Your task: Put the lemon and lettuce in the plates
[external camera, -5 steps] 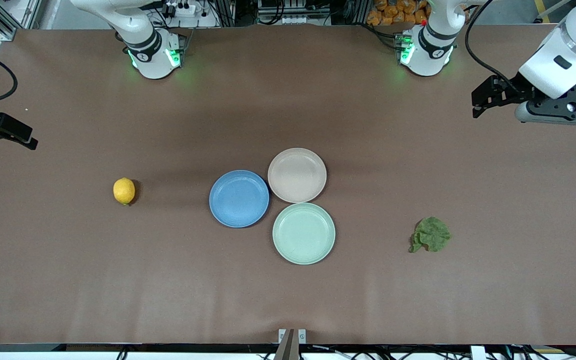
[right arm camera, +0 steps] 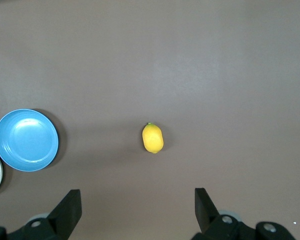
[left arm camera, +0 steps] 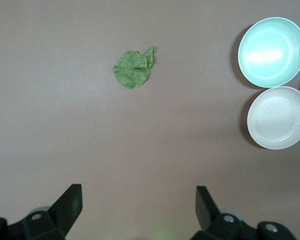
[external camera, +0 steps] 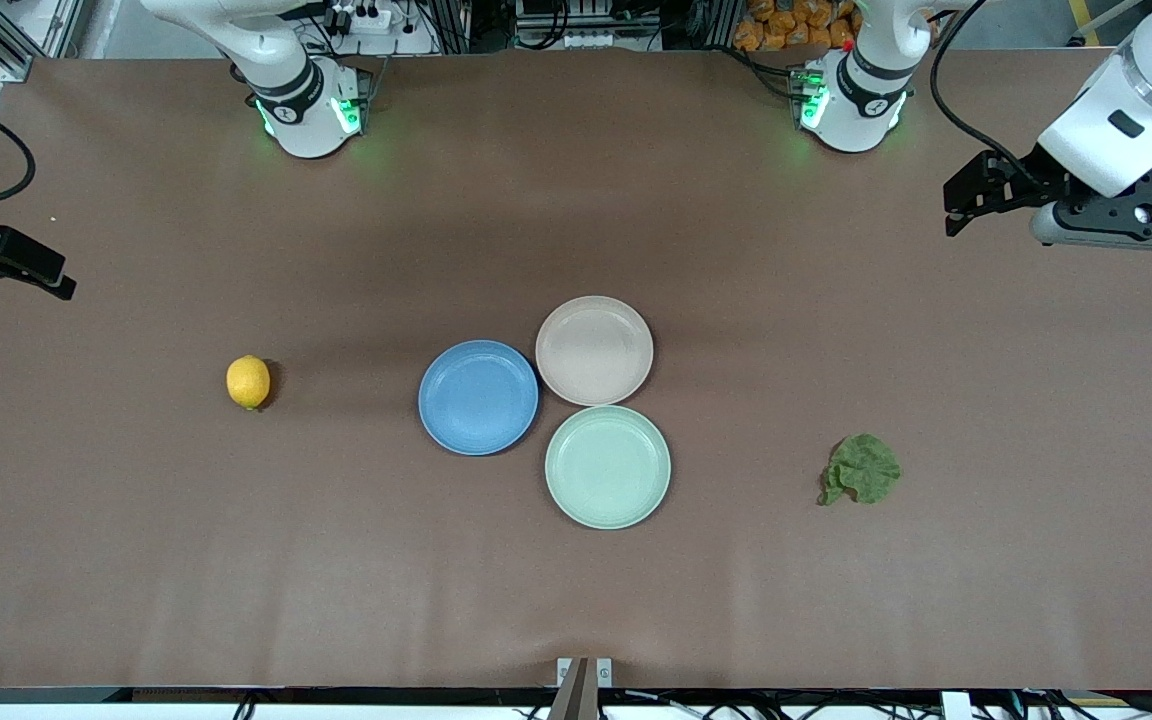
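Observation:
The lemon (external camera: 248, 382) lies on the brown table toward the right arm's end; it also shows in the right wrist view (right arm camera: 152, 138). The lettuce (external camera: 862, 469) lies toward the left arm's end and shows in the left wrist view (left arm camera: 134, 69). The blue plate (external camera: 478, 397) and the beige-pink plate (external camera: 594, 350) sit empty, touching, mid-table. My left gripper (external camera: 954, 208) hangs open and empty over bare table at its end (left arm camera: 139, 200). My right gripper (external camera: 64, 285) hangs open and empty over bare table at its end (right arm camera: 137, 200).
A pale mint-green plate (external camera: 607, 466), empty, sits against the beige-pink plate, nearer to the front camera. The arm bases (external camera: 306, 110) (external camera: 851, 100) stand along the table's back edge. Bare brown table surrounds the lemon and the lettuce.

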`<state>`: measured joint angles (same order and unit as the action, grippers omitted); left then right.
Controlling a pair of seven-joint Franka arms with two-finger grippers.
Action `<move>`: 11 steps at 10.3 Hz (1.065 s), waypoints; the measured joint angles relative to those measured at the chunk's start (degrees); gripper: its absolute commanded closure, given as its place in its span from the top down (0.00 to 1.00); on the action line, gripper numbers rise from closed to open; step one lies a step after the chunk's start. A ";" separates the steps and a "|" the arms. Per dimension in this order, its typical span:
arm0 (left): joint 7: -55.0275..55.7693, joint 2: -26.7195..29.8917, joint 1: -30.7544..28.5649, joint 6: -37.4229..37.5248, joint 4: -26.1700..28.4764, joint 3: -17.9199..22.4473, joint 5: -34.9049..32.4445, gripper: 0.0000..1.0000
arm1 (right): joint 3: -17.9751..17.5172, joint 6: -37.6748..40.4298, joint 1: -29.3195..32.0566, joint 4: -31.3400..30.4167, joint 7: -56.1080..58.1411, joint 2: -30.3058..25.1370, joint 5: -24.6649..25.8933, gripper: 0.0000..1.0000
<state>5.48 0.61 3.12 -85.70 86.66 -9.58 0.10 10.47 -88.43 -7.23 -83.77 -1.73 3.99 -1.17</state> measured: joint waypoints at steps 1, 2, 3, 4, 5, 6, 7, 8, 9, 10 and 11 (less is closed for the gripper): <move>-0.01 -0.02 0.01 0.00 0.00 -0.02 0.00 1.00 | 0.00 0.00 0.00 0.00 0.00 0.02 0.00 1.00; -0.02 -0.13 0.06 0.00 -0.01 -0.03 0.00 1.00 | 0.00 0.00 0.00 -0.02 0.00 0.08 0.00 1.00; -0.02 -0.35 0.07 -0.04 -0.01 -0.03 0.00 1.00 | 0.01 0.00 0.02 -0.12 0.00 0.19 0.00 1.00; -0.02 -0.65 0.02 -0.39 -0.01 -0.01 0.00 1.00 | 0.02 -0.01 0.04 -0.15 0.00 0.33 0.00 1.00; -0.02 -0.89 -0.07 -0.81 -0.01 0.06 0.00 1.00 | 0.03 -0.03 0.05 -0.16 0.00 0.41 0.00 1.00; -0.02 -1.00 -0.18 -0.94 -0.02 0.22 0.00 1.00 | 0.03 -0.04 0.08 -0.23 0.00 0.45 0.00 1.00; -0.03 -1.01 -0.20 -0.97 -0.05 0.34 0.00 1.00 | 0.04 -0.34 0.12 -0.71 0.00 0.46 0.00 1.00; -0.04 -1.01 -0.19 -0.97 -0.09 0.34 0.00 1.00 | 0.06 -1.54 0.19 -1.77 0.00 0.49 0.00 1.00; -0.04 -1.02 -0.18 -0.98 -0.14 0.34 0.00 1.00 | 0.07 -3.16 0.28 -3.13 0.00 0.50 0.00 1.00; -0.04 -1.02 -0.19 -0.98 -0.19 0.34 0.00 1.00 | 0.10 -4.64 0.35 -4.51 0.00 0.53 0.00 1.00; -0.04 -1.05 -0.18 -0.98 -0.19 0.34 0.00 1.00 | 0.10 -5.82 0.39 -5.79 0.00 0.55 0.00 1.00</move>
<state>5.44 -0.44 2.93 -86.67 86.47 -9.24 0.10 10.57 -94.25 -6.84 -89.56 -1.73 4.54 -1.17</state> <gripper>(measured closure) 0.000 0.000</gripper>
